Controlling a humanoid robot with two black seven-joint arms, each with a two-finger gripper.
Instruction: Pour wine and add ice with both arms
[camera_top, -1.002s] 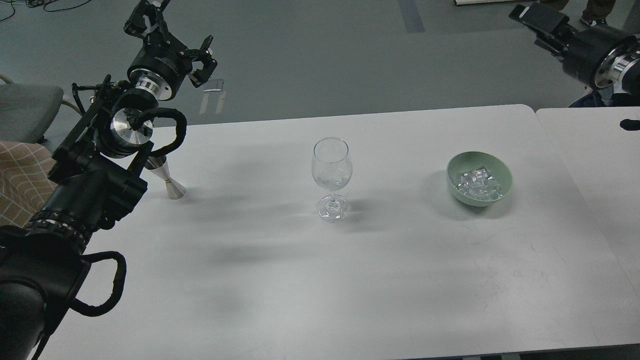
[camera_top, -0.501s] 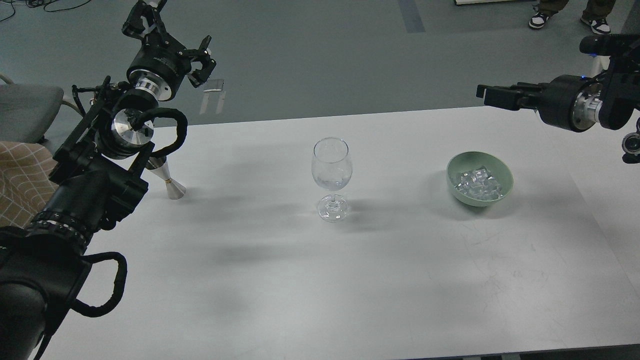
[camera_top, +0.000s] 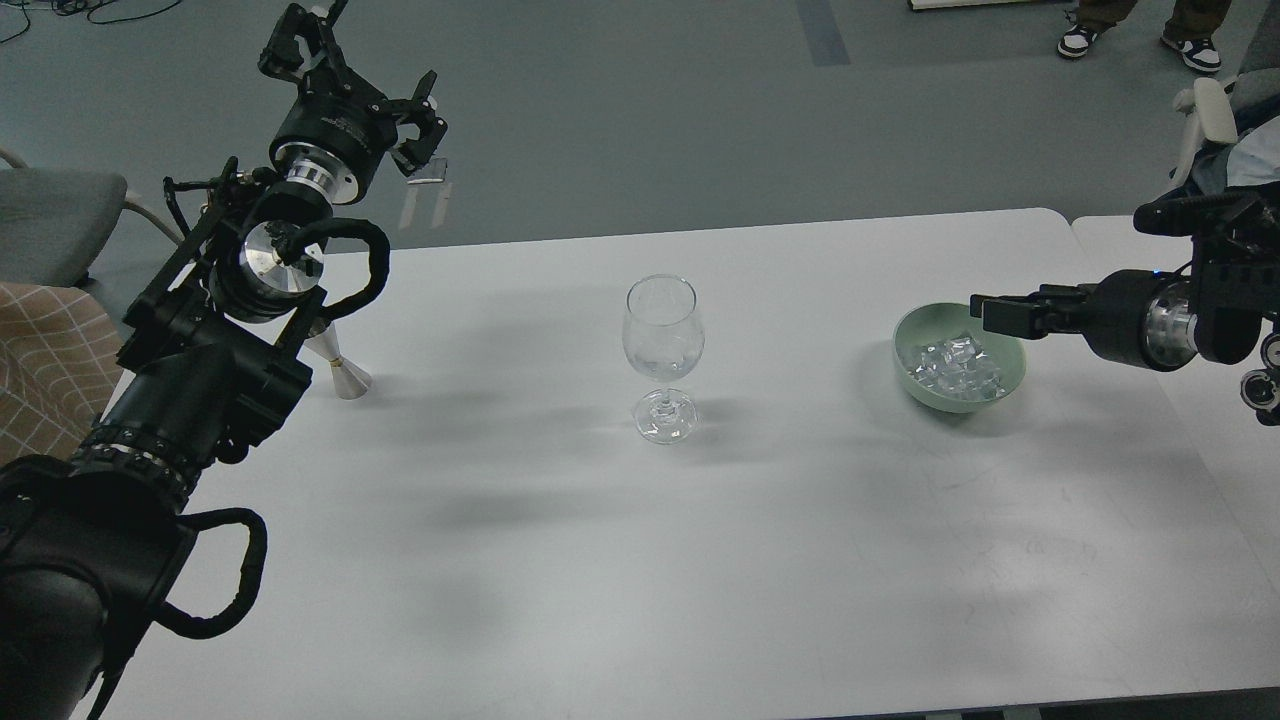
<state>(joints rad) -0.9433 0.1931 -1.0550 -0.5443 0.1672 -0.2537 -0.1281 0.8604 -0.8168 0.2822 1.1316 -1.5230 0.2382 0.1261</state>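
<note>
The right gripper (camera_top: 985, 312) comes down at a slant from the right, its dark fingers (camera_top: 1000, 313) over the far right rim of the pale green bowl (camera_top: 1008, 385). Seen edge-on, they merge into one black bar, so I cannot tell whether they are apart or together; nothing shows between them. That slanting, downward approach suits a reach into the bowl, where the ice (camera_top: 952, 365) lies heaped: small, clear, glassy cubes glinting white against the smooth, matte, rounded wall.

The left gripper (camera_top: 365, 75) is raised beyond the far left edge of the table (camera_top: 700, 580), its clawed fingers (camera_top: 425, 95) spread apart and empty, well clear of everything, seemingly waiting for its turn. Partly hidden behind that arm stands a shiny metal jigger (camera_top: 340, 370), a double cone, probably the pouring vessel.

Between the two, the stemmed wine glass (camera_top: 662, 350) stands upright at mid-table, thin, transparent and looking empty, placed within reach of both arms. The table is matte white, faintly scuffed.
</note>
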